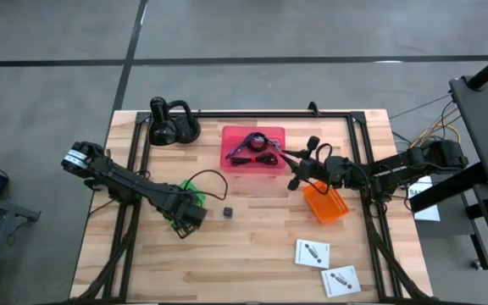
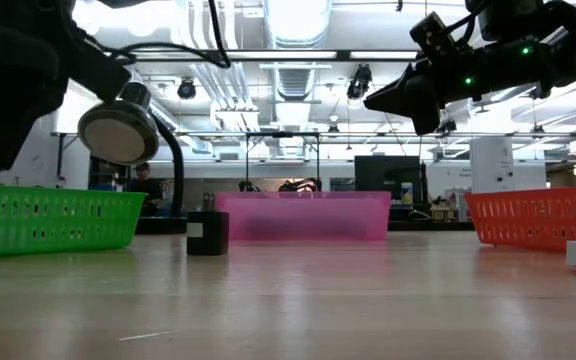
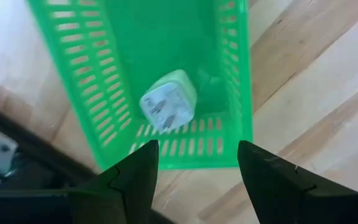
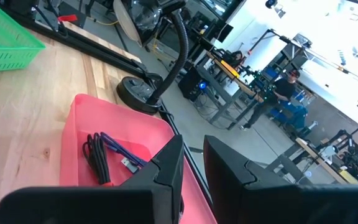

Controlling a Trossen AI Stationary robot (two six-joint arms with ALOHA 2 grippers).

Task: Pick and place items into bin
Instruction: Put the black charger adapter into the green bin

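A: Left gripper [image 3: 197,165]?
B: Over the green bin [image 3: 229,74], fingers apart, empty. A white plug [image 3: 168,107] lies inside the bin.
A: Right gripper [image 4: 192,163]?
B: Beside the pink bin [image 1: 252,158], fingers nearly together, empty. Cables [image 4: 104,155] lie in that bin. Dark cube [image 1: 226,213] sits just right of the green bin; two packets [image 1: 312,252] well apart from it.

The left claw [image 1: 191,213] is held low over the bench's left half, fingers half open. The right claw [image 1: 295,183] is raised mid-bench, fingers nearly closed, nothing gripped.
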